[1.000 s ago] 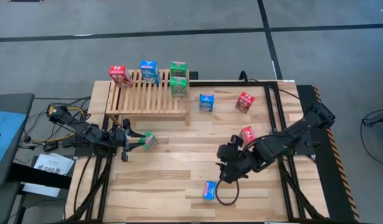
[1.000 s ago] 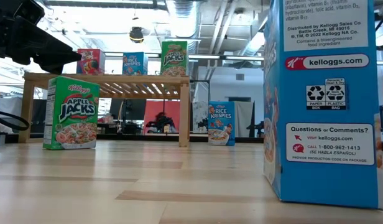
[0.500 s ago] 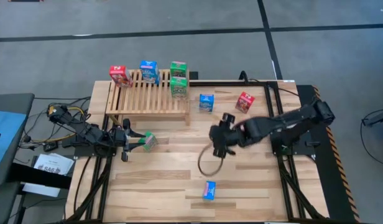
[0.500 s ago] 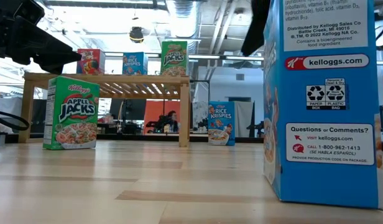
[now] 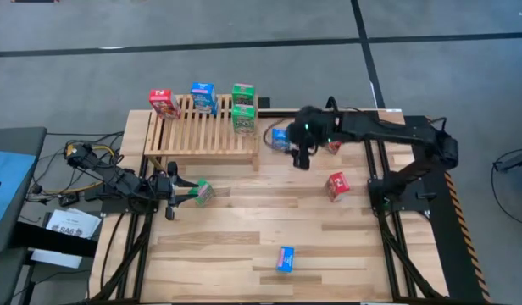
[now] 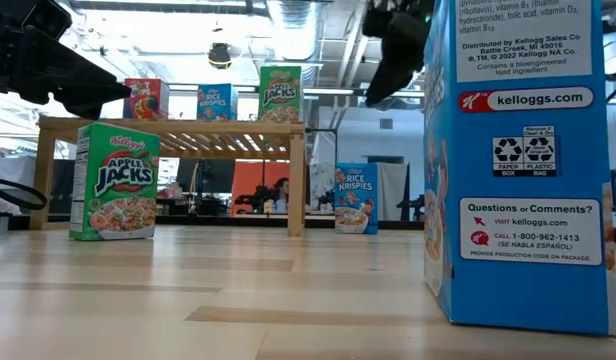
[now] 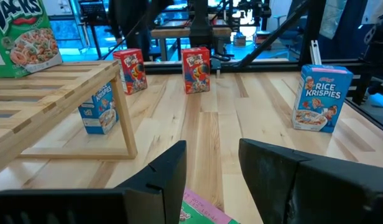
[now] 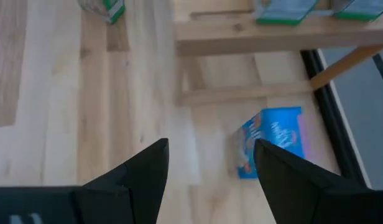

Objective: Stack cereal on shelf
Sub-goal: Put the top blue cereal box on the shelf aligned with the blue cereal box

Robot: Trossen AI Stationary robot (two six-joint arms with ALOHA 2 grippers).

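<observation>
**Bench (image 5: 227, 246), front to back**

1. Blue cereal box (image 5: 285, 258), alone near the front edge, untouched.
2. Left end effector (image 5: 186, 192), at the left side, fingers partly open just above a green cereal box (image 5: 204, 191) that stands on the bench in front of the shelf.
3. Red cereal box (image 5: 336, 185), right of centre, clear of both arms.
4. Right end effector (image 5: 298, 154), hanging above the bench just beside the shelf's right end. Its fingers are parted with nothing between them.
5. Blue box by the shelf (image 8: 272, 140), upright on the bench and near the shelf's right leg. It lies ahead of the right end effector, not yet between its fingers. This is judged the box being gone for.
6. Red box (image 5: 335, 137) beyond it, partly covered by the right arm.
7. Shelf (image 5: 202, 135), far left: 4 boxes on the slats, 1 red (image 5: 163, 102), 1 blue (image 5: 202, 97), 2 green (image 5: 242, 93) (image 5: 243, 117).

**Handling note:** centre the open fingers over the blue box, square to its narrow faces. Come straight down, keeping clear of the shelf leg. Close only once both fingers flank the cardboard, since a glancing touch would likely topple so light a box.
</observation>
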